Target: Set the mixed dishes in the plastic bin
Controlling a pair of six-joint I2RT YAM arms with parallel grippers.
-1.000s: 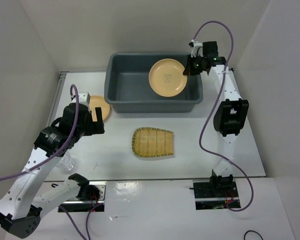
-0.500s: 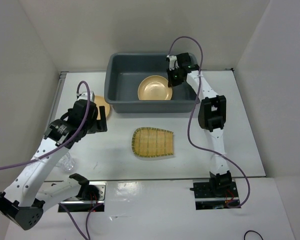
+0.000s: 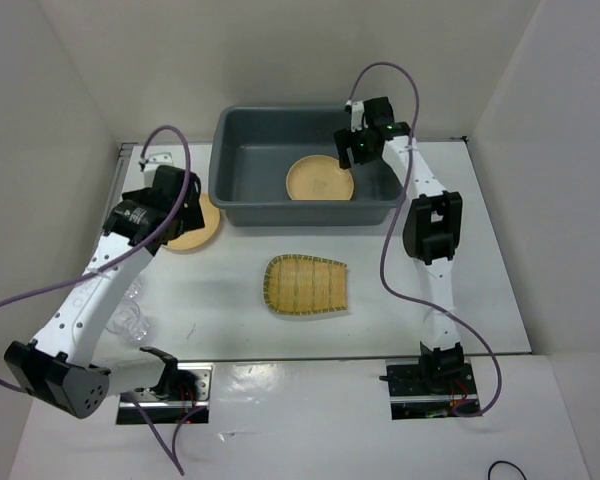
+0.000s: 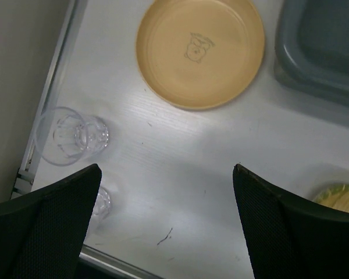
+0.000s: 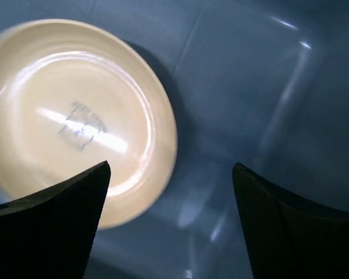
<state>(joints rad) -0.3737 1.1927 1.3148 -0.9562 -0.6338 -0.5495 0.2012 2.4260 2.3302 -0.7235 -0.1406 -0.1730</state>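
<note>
One tan-orange plate [image 3: 318, 180] lies flat on the floor of the dark grey plastic bin [image 3: 242, 150]. My right gripper [image 3: 352, 155] hangs open just above the plate's right edge, apart from it. In the right wrist view the plate [image 5: 75, 116] sits left of the open right gripper [image 5: 171, 167], over the bin floor [image 5: 250, 87]. A second plate [image 3: 198, 225] rests on the table left of the bin. My left gripper [image 3: 172, 205] hovers open above it, holding nothing. The yellow bamboo tray [image 3: 305, 285] lies mid-table. A clear cup [image 3: 130, 318] lies near the left edge.
In the left wrist view the table plate [image 4: 200, 49] is ahead of the open left gripper [image 4: 167, 168], the clear cup [image 4: 67, 135] to the left, the bin corner [image 4: 320, 52] and the tray's edge [image 4: 340, 197] to the right. White walls enclose the table.
My right gripper has opened and let go of the plate, which now lies flat in the bin. The left arm has moved back and left, over the plate on the table.
</note>
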